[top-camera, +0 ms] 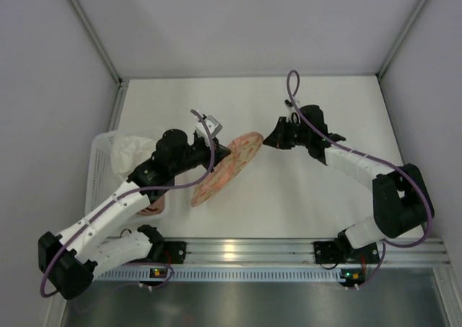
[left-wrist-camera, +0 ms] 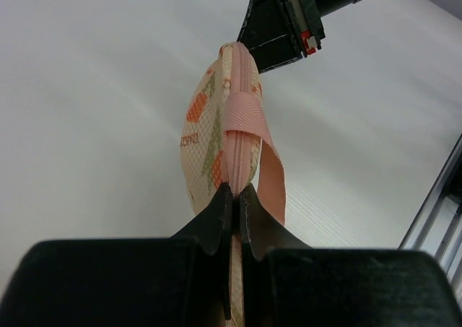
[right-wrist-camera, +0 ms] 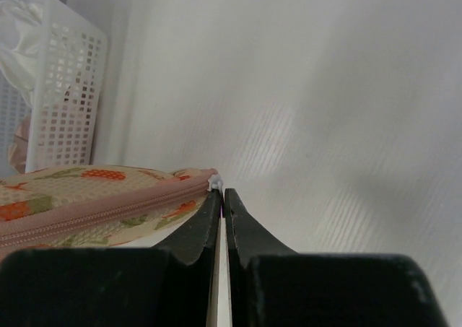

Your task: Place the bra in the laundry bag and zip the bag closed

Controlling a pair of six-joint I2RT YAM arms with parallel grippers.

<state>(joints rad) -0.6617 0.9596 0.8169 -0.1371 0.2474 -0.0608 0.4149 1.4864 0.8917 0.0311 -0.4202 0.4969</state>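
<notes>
Twice over, gripping the closed laundry bag (top-camera: 225,169) at mid-frame: pinching its pink zip edge with left claw (left-wrist-camera: 235,197), nipping its end with right claw (right-wrist-camera: 221,197).

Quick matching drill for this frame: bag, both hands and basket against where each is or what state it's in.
Things:
1. laundry bag
2. left hand
3. right hand
4. white basket

Place or state:
A. far left in the top view, white cloth inside
B. shut on the bag's zip edge, by the pink strap
C. fingertips at the zip pull end of the bag
D. floral print, zip closed where visible

Pairs: 1-D, 2-B, 3-C, 4-A
</notes>
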